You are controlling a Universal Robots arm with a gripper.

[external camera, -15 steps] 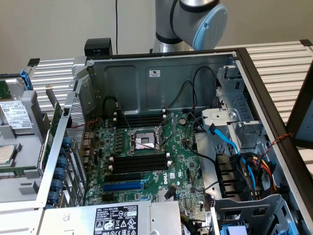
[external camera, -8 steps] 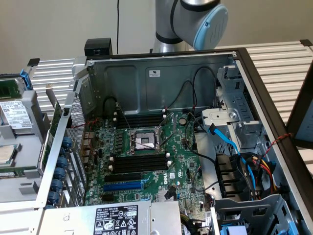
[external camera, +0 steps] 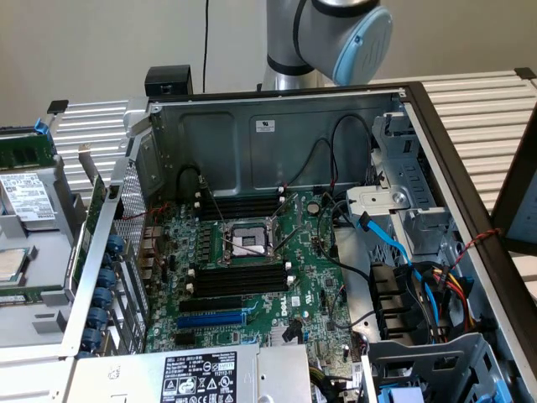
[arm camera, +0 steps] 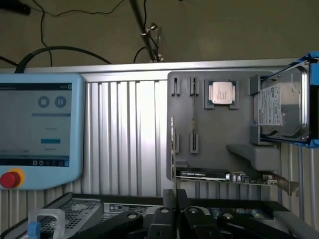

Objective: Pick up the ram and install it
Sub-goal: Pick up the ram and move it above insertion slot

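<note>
Black slots point(external camera: 239, 277) on the motherboard point(external camera: 312, 252) are seen unfilled, so installation is judged not yet done. The pickup appears complete: the ram point(arm camera: 173, 149) is seen edge-on as a thin strip, clamped between the nearly closed fingers of the tool point(arm camera: 173, 201), with the grey parts tray point(arm camera: 219, 129) behind it
</note>
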